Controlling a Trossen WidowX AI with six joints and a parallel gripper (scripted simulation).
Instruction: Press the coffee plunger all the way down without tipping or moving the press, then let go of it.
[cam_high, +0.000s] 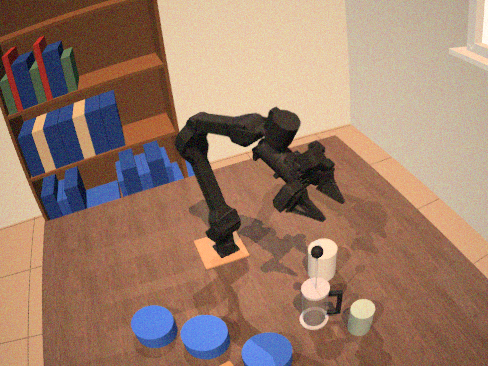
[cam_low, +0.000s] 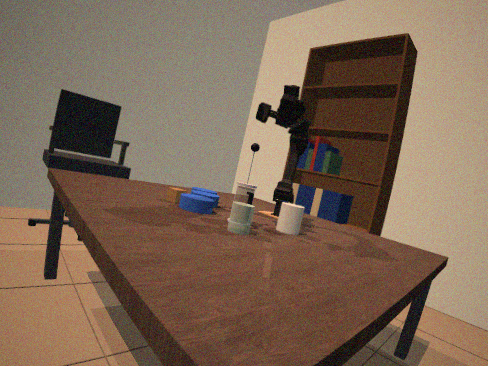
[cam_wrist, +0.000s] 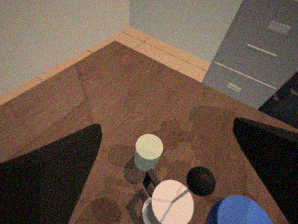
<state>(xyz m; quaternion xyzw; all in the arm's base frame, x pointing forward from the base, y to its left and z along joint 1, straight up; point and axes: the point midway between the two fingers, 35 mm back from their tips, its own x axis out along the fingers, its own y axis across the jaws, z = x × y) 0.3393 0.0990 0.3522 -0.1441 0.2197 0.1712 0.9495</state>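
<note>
The coffee press (cam_high: 303, 306) (cam_low: 241, 190) stands upright on the table. Its plunger is up: the black knob (cam_high: 317, 251) (cam_low: 255, 147) (cam_wrist: 201, 181) sits at the top of a long thin rod above the pale lid (cam_high: 315, 288) (cam_wrist: 172, 200). The black handle (cam_high: 340, 303) points towards the green cylinder. My gripper (cam_high: 333, 210) (cam_wrist: 165, 127) is wide open and empty, in the air behind and above the press, touching nothing. In the wrist view the knob lies low and right of centre, beyond the fingers.
A white cylinder (cam_high: 327, 264) (cam_low: 290, 218) stands close behind the press, and a pale green cylinder (cam_high: 361, 319) (cam_low: 242, 212) (cam_wrist: 149, 150) beside its handle. Three blue discs (cam_high: 154, 325) (cam_high: 205, 336) (cam_high: 267, 350) lie on the other side. A bookshelf (cam_high: 145, 67) (cam_low: 395, 150) stands past the table.
</note>
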